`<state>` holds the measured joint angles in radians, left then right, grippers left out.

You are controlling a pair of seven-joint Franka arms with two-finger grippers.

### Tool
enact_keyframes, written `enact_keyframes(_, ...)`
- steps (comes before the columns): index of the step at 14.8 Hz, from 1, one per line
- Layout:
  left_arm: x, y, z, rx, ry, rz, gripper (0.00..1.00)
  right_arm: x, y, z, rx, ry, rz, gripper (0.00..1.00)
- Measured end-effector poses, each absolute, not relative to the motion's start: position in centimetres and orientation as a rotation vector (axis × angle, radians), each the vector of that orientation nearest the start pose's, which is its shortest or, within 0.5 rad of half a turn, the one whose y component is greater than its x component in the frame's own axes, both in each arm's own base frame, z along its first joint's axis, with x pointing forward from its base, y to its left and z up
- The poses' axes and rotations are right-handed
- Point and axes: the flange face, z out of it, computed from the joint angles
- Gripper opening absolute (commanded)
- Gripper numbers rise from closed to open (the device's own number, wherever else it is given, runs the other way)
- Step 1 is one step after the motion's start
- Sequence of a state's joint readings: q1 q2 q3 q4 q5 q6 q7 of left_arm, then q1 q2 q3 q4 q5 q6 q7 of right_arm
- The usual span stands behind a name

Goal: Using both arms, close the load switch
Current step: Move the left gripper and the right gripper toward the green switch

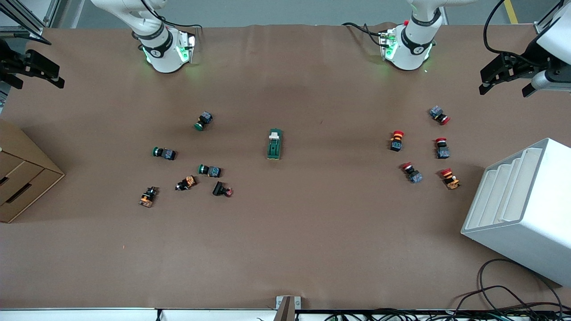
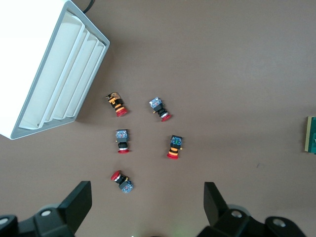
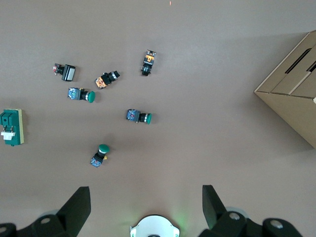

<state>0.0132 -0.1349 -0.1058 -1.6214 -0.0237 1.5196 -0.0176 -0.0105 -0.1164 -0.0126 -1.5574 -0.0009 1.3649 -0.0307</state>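
The load switch [image 1: 275,144] is a dark-green block with a cream lever at one end. It lies flat on the brown table [image 1: 285,240], midway between the two arms' ends. It shows at the edge of the left wrist view [image 2: 311,134] and of the right wrist view [image 3: 11,127]. My left gripper [image 1: 504,88] is open and empty, high over the left arm's end of the table [image 2: 146,197]. My right gripper [image 1: 38,82] is open and empty, high over the right arm's end [image 3: 145,200]. Both are well away from the switch.
Several red-capped push-buttons [image 1: 397,140] lie toward the left arm's end, by a white slotted rack [image 1: 522,209]. Green-capped [image 1: 204,120] and other small buttons [image 1: 148,196] lie toward the right arm's end, by a cardboard box [image 1: 22,178]. Cables [image 1: 499,294] trail at the near edge.
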Motion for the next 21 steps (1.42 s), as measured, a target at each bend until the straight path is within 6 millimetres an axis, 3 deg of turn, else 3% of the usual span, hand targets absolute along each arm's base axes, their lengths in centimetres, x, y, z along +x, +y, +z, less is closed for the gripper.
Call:
enact_keyframes(5,50.5,-5.7,67.8,-3.132,0.132,-0.086,1.0,49.5,-1.2,67.5,-3.136,-0.012,0.119,1.0)
enact_keyframes(7,50.6,-7.6,68.5,-3.126,0.188,-0.105,1.0,49.5,-1.2,67.5,-3.136,-0.012,0.119,1.0)
enact_keyframes(9,50.3,-12.0,68.3,-3.121,0.236,-0.097,1.0,49.5,-1.2,67.5,-3.136,-0.012,0.117,1.0)
enact_keyframes(12,48.3,-21.4,66.6,-3.117,0.23,-0.055,1.0,49.5,-1.3,67.7,-3.138,-0.008,0.112,1.0)
enact_keyframes(14,46.8,-26.9,65.0,-3.116,0.219,-0.021,1.0,50.1,-1.6,66.4,-3.136,0.0,0.153,1.0)
enact_keyframes(16,45.6,-31.3,63.3,-3.128,0.207,0.002,1.0,51.9,-2.4,63.3,-3.128,0.023,0.243,1.0)
enact_keyframes(18,44.5,-35.4,61.2,-3.126,0.186,0.0,1.0,54.6,-3.3,58.6,-3.112,0.046,0.355,1.0)
enact_keyframes(21,41.4,-42.1,56.9,-3.09,0.129,-0.032,1.0,57.5,-2.7,53.2,-3.046,0.072,0.415,1.0)
